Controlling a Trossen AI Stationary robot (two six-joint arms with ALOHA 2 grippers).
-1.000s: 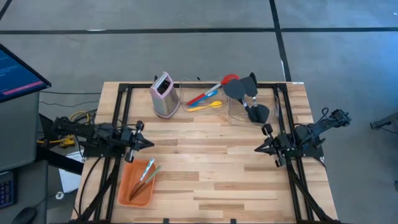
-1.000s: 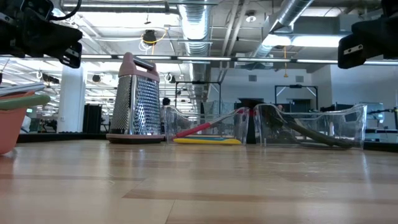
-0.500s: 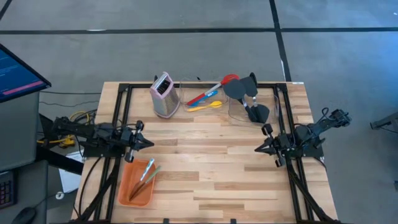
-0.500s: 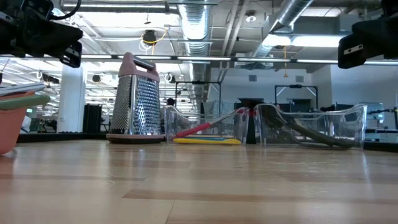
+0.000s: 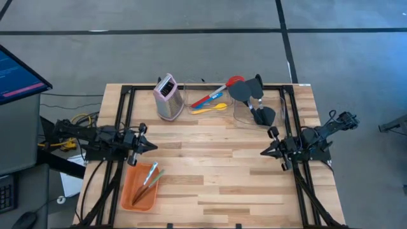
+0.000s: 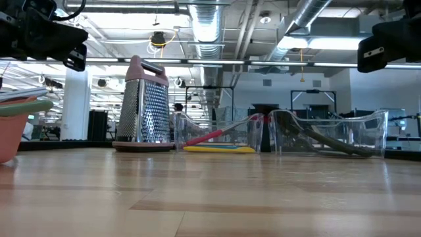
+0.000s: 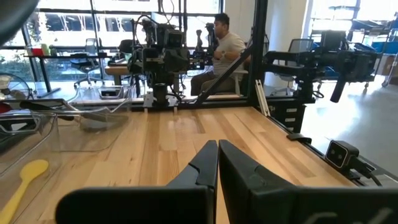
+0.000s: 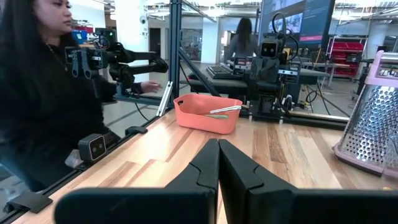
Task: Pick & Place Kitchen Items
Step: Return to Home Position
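My left gripper [image 5: 151, 145] hovers shut over the table's left side, just beyond the orange tray [image 5: 131, 192], touching nothing. My right gripper [image 5: 262, 152] hovers shut over the right side, facing it. A red long-handled spoon [image 5: 216, 93], a blue-handled tool and a yellow spoon [image 5: 210, 109] lie in a clear bin [image 6: 217, 135] at the far edge. Black spatulas [image 5: 253, 95] lie in a second clear bin [image 6: 329, 133] to its right. Thin tools with green and pale handles [image 5: 150, 178] rest in the orange tray.
A pink-topped metal grater [image 5: 168, 97] stands upright near the far edge, left of the bins. Bare wood [image 5: 210, 165] lies between the two grippers. A black frame runs along the table's edges. A person [image 8: 43, 87] stands close to the table's near side.
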